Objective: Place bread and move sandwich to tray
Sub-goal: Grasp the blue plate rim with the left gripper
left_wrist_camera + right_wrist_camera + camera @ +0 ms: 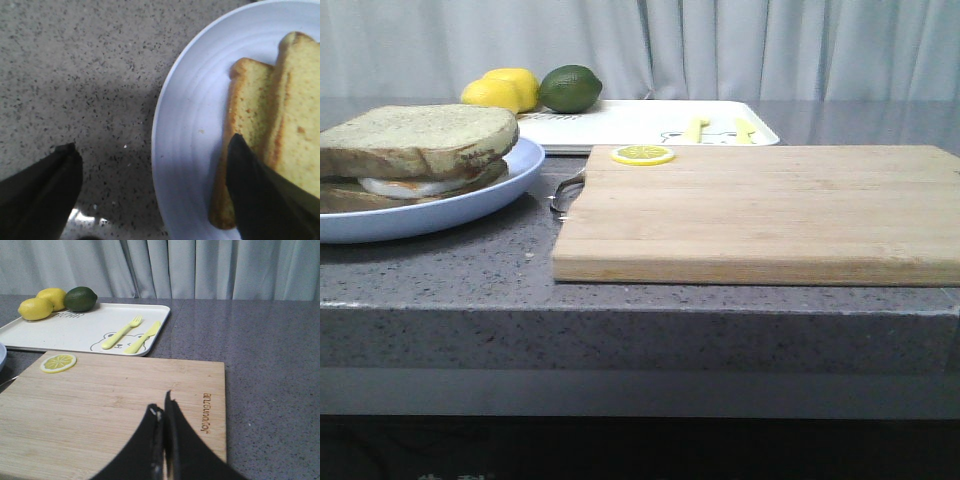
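The sandwich (415, 150) sits on a round pale blue plate (470, 205) at the front left: the plain bread slice (420, 135) lies on top, with white egg (410, 185) and a lower slice under it. The white tray (620, 125) lies at the back. In the left wrist view my left gripper (152, 142) is open above the plate's rim (190, 140), one finger over the counter and the other over the offset bread slices (300, 130). My right gripper (161, 402) is shut and empty over the wooden cutting board (100, 410). Neither gripper shows in the front view.
The cutting board (760, 210) fills the middle and right, with a lemon slice (642, 155) at its far left corner. On the tray (75, 332) are two lemons (500, 90), an avocado (570, 88), and a yellow fork (121, 332) and knife (142, 337). A metal piece (563, 195) lies between plate and board.
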Controlling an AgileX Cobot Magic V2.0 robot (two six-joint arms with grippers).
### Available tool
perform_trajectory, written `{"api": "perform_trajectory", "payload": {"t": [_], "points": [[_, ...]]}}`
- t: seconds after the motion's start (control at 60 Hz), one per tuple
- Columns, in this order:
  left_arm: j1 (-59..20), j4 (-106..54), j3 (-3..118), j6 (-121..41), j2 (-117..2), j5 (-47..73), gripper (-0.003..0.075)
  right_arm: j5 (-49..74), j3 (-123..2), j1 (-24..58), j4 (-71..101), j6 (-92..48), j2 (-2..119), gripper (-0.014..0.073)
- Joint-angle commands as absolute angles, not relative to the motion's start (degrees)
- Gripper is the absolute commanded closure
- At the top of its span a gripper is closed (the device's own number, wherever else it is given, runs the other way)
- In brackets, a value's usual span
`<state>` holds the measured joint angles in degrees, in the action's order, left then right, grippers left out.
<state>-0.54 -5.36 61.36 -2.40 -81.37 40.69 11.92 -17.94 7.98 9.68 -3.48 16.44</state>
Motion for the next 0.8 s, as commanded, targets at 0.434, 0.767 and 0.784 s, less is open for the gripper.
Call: {"api": "perform_trajectory", "payload": {"t": [0.434, 0.767, 0.784], "points": [[-0.94, -5.83, 66.72, -2.67, -89.98, 40.48, 0.0246, 7.03, -19.42, 7.65, 9.75, -3.68, 16.86, 0.0668], [-1.08, -6.06, 66.72, -2.79, -89.98, 40.48, 0.0738, 7.03, -19.42, 7.65, 9.75, -3.68, 16.86, 0.0668], [-1.08, -6.16, 66.72, -2.79, -89.98, 40.48, 0.0738, 7.03, -19.42, 7.65, 9.75, -3.68, 16.86, 0.0668]]}}
